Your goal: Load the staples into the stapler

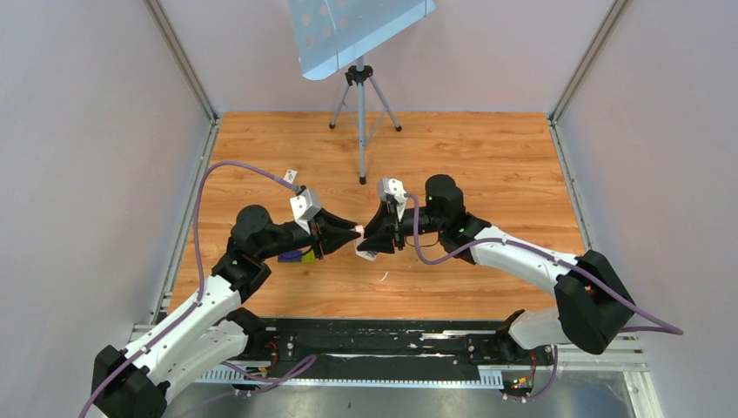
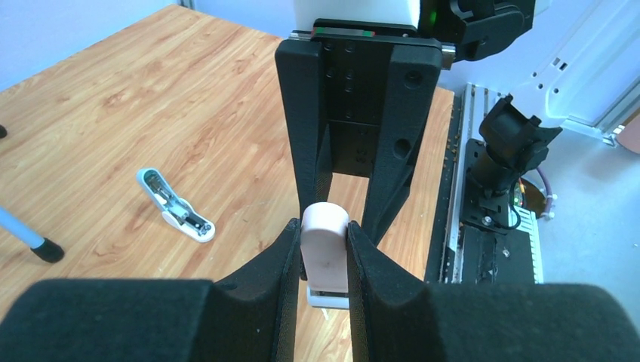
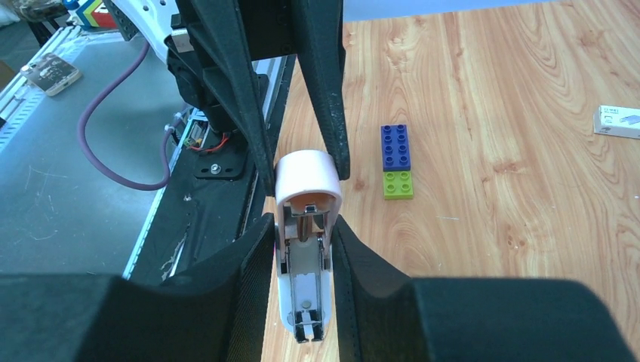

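The pale pink stapler (image 1: 358, 231) is held in the air between my two grippers at the table's middle. My left gripper (image 2: 324, 235) is shut on its pink top (image 2: 324, 253). My right gripper (image 3: 306, 226) is shut on the sides of its white base, and the silver magazine (image 3: 306, 268) faces the right wrist camera, open and hinged away from the pink cap (image 3: 307, 175). In the top view the left gripper (image 1: 352, 232) and the right gripper (image 1: 365, 239) meet tip to tip. I cannot make out any staples in the magazine.
A purple-and-green block (image 3: 398, 161) lies on the wooden table (image 1: 487, 157), partly under the left arm (image 1: 296, 256). A white labelled box (image 3: 617, 121) lies further off. A small white and silver piece (image 2: 175, 207) lies near a tripod leg (image 2: 26, 240). The tripod (image 1: 362, 104) stands at the back.
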Controlling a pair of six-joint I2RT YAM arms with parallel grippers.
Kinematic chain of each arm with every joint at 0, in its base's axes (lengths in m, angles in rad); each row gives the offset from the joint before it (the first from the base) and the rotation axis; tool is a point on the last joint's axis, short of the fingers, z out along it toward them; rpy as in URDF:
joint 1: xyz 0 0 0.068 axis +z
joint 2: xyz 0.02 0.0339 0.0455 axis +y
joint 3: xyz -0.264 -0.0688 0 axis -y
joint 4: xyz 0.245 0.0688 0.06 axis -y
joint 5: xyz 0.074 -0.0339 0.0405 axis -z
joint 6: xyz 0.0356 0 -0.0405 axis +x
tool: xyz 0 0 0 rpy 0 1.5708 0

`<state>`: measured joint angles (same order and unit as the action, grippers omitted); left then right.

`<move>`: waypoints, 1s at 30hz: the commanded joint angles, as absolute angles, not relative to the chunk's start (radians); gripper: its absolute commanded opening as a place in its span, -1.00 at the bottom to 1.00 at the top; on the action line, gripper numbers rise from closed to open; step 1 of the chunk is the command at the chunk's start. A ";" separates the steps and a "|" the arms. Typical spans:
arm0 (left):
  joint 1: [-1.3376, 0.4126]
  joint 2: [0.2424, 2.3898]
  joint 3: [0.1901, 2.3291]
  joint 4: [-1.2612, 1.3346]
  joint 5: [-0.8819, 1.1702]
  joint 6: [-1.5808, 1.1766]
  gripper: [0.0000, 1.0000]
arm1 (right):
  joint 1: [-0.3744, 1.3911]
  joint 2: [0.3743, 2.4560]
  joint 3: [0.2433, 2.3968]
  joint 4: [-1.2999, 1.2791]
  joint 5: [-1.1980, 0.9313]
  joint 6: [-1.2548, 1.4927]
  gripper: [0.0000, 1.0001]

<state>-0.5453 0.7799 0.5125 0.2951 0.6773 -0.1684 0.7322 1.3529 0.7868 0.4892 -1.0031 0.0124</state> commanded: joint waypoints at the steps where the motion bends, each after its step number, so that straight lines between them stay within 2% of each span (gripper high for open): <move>1: -0.538 0.760 0.526 0.343 0.676 -0.157 -1.00 | 0.751 1.367 0.802 0.531 -1.019 0.047 -0.43; 4: -0.538 0.749 0.529 0.328 0.654 -0.154 -0.99 | 0.751 1.369 0.799 0.542 -0.989 0.068 -0.58; 6: -0.538 0.738 0.535 0.304 0.618 -0.146 -0.72 | 0.751 1.365 0.796 0.551 -0.965 0.089 -0.62; 13: -0.538 0.682 0.596 0.159 0.473 -0.083 0.45 | 0.749 1.305 0.772 0.503 -0.815 0.107 -0.67; 20: -0.538 0.616 0.642 0.027 0.367 -0.010 0.98 | 0.734 1.242 0.779 0.385 -0.616 0.102 -0.68; 25: -0.538 0.582 0.653 -0.073 0.231 -0.020 1.00 | 0.721 1.236 0.830 0.161 -0.283 0.085 -0.67; 30: -0.538 0.558 0.643 -0.143 0.105 -0.049 1.00 | 0.644 1.301 0.867 0.039 -0.051 0.196 -0.68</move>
